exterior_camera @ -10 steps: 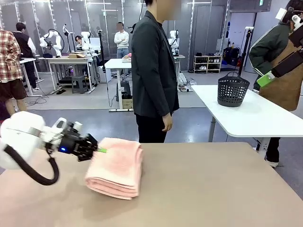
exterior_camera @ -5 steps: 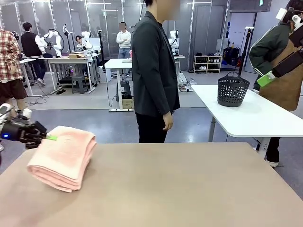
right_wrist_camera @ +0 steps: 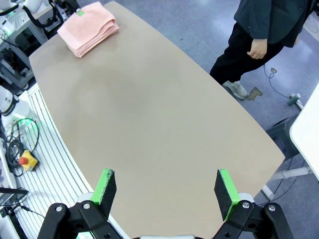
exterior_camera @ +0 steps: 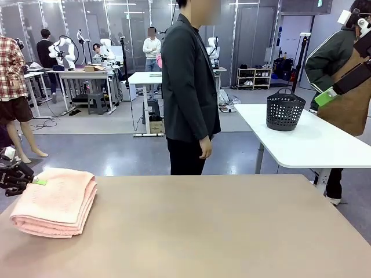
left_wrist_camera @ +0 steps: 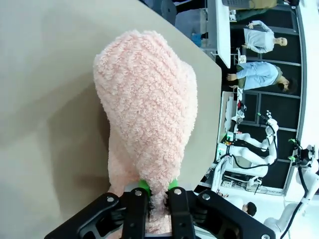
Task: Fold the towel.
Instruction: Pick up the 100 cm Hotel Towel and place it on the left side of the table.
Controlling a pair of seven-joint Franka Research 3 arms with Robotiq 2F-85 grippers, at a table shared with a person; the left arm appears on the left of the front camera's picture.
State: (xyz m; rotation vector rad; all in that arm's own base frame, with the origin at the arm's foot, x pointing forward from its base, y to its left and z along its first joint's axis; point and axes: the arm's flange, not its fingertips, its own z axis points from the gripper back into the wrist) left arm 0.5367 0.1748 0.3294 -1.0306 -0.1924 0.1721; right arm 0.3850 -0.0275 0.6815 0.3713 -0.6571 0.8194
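Beige table [exterior_camera: 232, 226] under folded pink towel [exterior_camera: 55, 201]

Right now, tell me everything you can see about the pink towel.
The towel is salmon-pink terry cloth with a fluffy, ridged texture, folded into a thick stack of several layers. It lies at the table's left end, near the edge. The left gripper is shut on one edge of it, green pads pinching the cloth. Nothing else touches it.

No legible text, labels, brand marks or numbers in the front, left wrist or right wrist views. A green sign [exterior_camera: 319, 3] hangs at the ceiling, far right in the front view; its marking is too small to read.
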